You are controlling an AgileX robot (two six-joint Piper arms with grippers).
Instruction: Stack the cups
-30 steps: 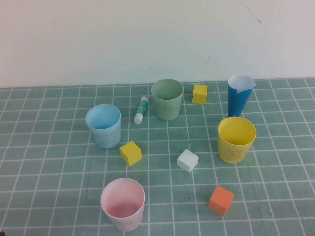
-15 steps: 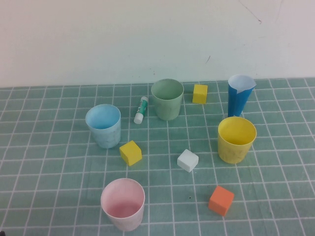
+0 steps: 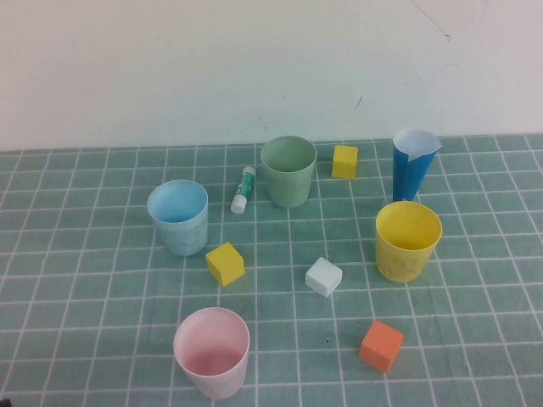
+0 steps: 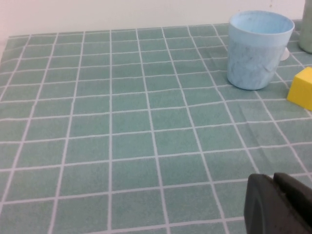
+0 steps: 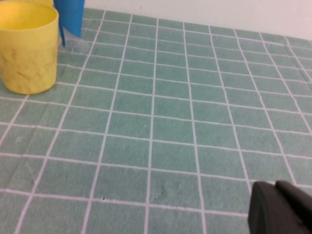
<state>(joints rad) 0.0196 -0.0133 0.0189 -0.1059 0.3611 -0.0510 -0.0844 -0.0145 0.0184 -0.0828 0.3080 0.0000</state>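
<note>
Four cups stand apart and upright on the green tiled mat: light blue cup (image 3: 178, 217) at the left, pale green cup (image 3: 288, 171) at the back, yellow cup (image 3: 408, 241) at the right, pink cup (image 3: 212, 352) at the front. Neither gripper shows in the high view. My left gripper (image 4: 273, 183) is shut and empty, high over the mat, well short of the light blue cup (image 4: 258, 48). My right gripper (image 5: 275, 187) is shut and empty, far from the yellow cup (image 5: 28, 46).
A dark-blue cone (image 3: 414, 164) stands behind the yellow cup. Two yellow cubes (image 3: 225, 264) (image 3: 344, 161), a white cube (image 3: 323, 276), an orange cube (image 3: 381, 345) and a glue stick (image 3: 243, 189) lie among the cups. A white wall bounds the back.
</note>
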